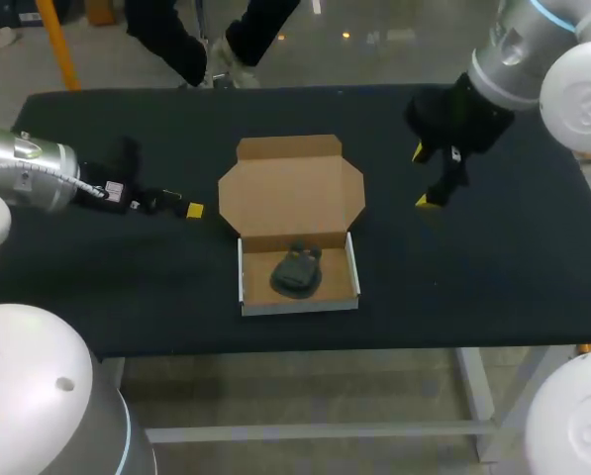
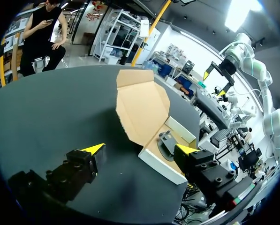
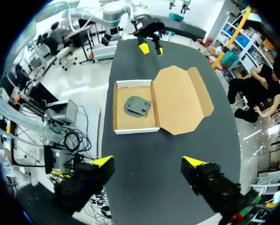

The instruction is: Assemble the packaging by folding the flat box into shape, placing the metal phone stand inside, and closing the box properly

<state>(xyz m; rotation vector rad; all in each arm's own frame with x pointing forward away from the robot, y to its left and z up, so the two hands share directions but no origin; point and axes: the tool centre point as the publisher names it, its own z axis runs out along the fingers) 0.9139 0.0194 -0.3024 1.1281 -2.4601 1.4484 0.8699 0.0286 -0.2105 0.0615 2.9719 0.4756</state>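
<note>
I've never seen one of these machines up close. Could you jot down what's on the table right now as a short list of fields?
Table: black top
Box: cardboard, base folded up, lid lying open and flat
Phone stand: dark, lying inside the box's base
Left claw: open, empty, on the box's left side
Right claw: open, empty, off to the box's right
Left to do: close the lid

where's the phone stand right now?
Head view: the phone stand lies inside the box tray, centre, toward the table's near edge, the lid open flat beyond it.
</note>
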